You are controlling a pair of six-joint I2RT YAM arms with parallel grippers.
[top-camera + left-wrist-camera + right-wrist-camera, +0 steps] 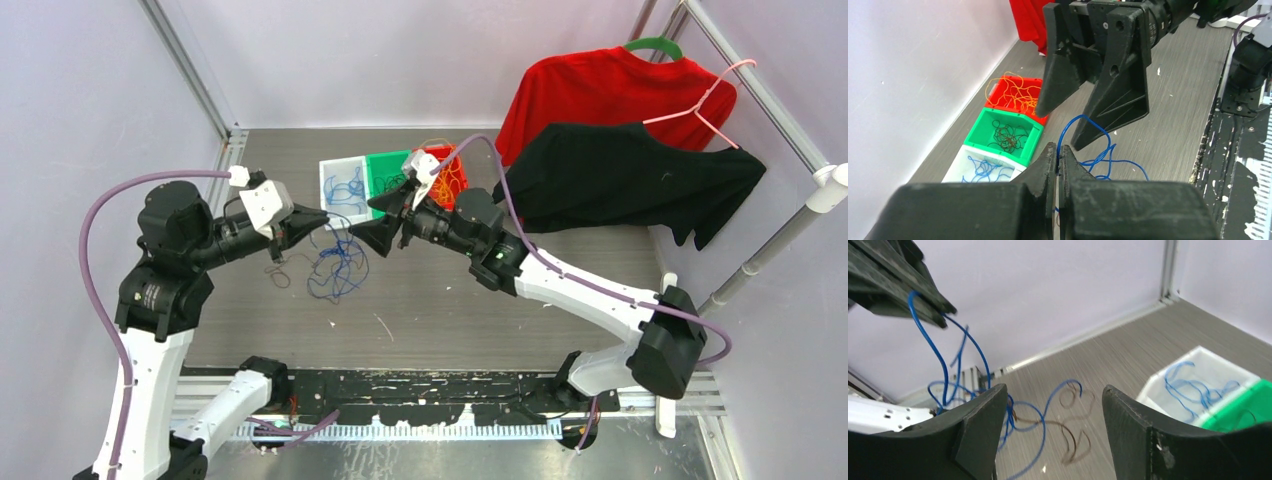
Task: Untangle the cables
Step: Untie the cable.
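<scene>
Pale lilac walls close in a grey brushed bench [450, 300], and along its far edge three bins stand touching in a row: a white bin [955, 167] with loops of blue cable in it, a green bin [1030, 145] with a dark brown clump, and a red bin [994, 97] with orange cables [1015, 92]. At the right rear a red shirt [600, 90] and a black shirt [630, 180] hang from a rail, the red one on a green hanger [655, 44], with a pink hanger [715, 95] beside it. Both arms meet above the middle of the bench, in front of the bins. The left fingers [1048, 167] are pressed together, pinching a blue cable [923, 325] that is lifted off the bench and trails down in loose curves to a blue tangle [335, 265] lying below. The right fingers [983, 425] are spread wide and hold nothing; they point at the left fingers, tips close, with the raised loop of blue cable just beside one tip. A brown cable [1073, 435] lies in curls on the bench, running into the edge of the blue tangle on the left arm's side.
</scene>
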